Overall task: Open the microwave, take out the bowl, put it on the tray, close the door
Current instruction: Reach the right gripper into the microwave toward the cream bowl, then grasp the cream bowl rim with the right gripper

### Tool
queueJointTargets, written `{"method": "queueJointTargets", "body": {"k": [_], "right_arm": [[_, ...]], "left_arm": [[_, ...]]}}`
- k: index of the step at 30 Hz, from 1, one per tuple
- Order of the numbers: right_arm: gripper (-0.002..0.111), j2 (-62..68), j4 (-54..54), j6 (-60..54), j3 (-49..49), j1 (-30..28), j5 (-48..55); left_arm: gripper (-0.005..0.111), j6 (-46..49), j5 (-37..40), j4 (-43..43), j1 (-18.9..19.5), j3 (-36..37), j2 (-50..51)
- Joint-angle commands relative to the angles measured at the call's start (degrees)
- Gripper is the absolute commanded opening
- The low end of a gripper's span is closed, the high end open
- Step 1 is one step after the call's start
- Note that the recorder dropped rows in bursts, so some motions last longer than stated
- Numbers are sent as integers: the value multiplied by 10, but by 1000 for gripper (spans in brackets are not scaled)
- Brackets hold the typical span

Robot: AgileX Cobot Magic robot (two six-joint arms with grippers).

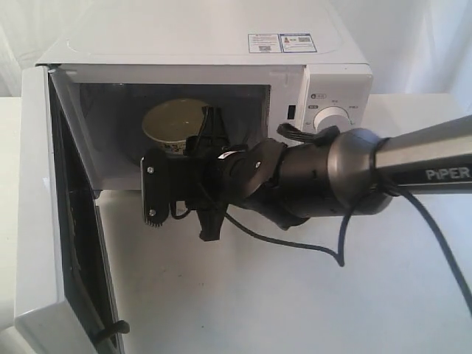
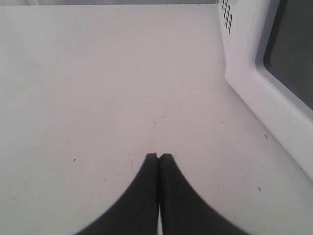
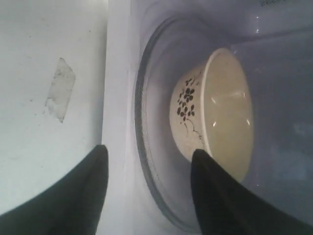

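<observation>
Right gripper (image 3: pixel 147 149) stands open before the bowl (image 3: pixel 225 117) inside the microwave (image 1: pixel 199 44), while left gripper (image 2: pixel 159 155) is closed over the table (image 2: pixel 73 73).

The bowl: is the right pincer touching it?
Cannot tell. Right wrist view: one finger of the right pincer overlaps the bowl; depth unclear.

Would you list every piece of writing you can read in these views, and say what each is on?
"PiPER": on the right arm, on its silver tube.
The stickers on top of the microwave: print too small to read.
Labels around the upper dial: too blurred to read.
Wrist views: nothing legible.
</observation>
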Motion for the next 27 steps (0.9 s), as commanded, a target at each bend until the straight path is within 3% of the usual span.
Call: {"method": "queueJointTargets", "body": {"k": [1, 6, 12, 27], "right_arm": [[49, 36, -36, -7, -41, 1, -7], [49, 73, -74, 48, -84, 1, -71], [49, 100, -135, 97, -106, -1, -73], [51, 135, -154, 141, -117, -19, -123]], "left_arm": [[0, -3, -1, -1, 1, 2, -3], [0, -3, -1, -1, 1, 2, -3], [0, -3, -1, -1, 1, 2, -3], [0, -3, -1, -1, 1, 2, -3]]}}
